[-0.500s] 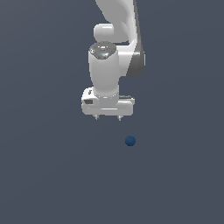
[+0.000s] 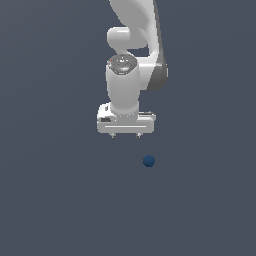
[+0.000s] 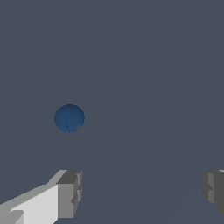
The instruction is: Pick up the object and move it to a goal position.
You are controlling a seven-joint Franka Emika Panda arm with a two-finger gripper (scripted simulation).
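Blue ball [image 2: 148, 161] — apart from spread hand [image 2: 125, 135].

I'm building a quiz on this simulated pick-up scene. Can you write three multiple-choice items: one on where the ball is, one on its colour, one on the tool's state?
1. Where is the ball relative to the tool in the exterior view?
A. Between the fingers
B. Below it, toward the exterior view's right
C. Above the arm

2. What colour is the ball?
A. Red
B. Yellow
C. Dark blue

3. What state is the tool in?
A. Open and empty
B. Shut on the ball
C. Shut and empty

Answers:
1 B: it lies apart, lower and rightward.
2 C: both views show dark blue.
3 A: the wrist view shows the fingers wide apart with nothing between.
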